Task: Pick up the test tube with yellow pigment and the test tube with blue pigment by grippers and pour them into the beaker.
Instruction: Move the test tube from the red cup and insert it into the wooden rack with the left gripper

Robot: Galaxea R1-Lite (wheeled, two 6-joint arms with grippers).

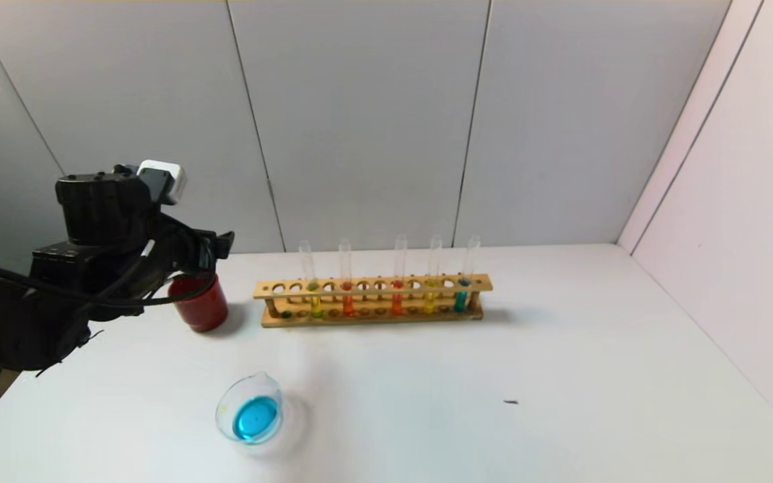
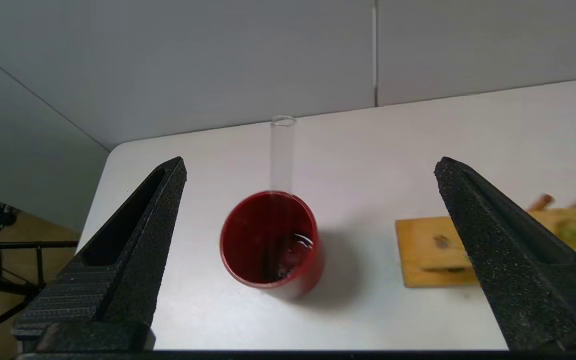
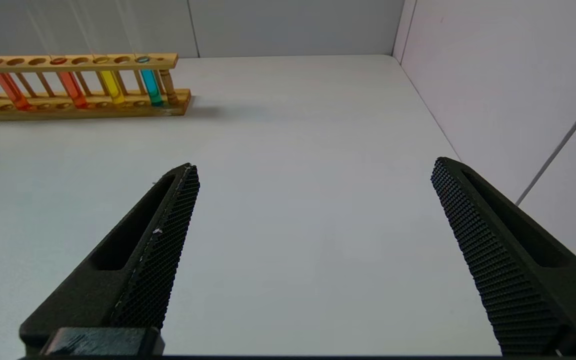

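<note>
- Low clear glass beaker with blue liquid sits nearest, on the white table.
- Dark-red opaque cup holds an empty clear tube, upright; left gripper hovers above, fingers spread, empty.
- Wooden rack holds the lime-yellow tube and cyan-blue tube upright.
- Right gripper gapes wide over bare table.

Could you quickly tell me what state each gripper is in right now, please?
Left gripper: open, empty, above the red cup with a test tube standing in it.
Right gripper: open, empty, over bare table.
</note>
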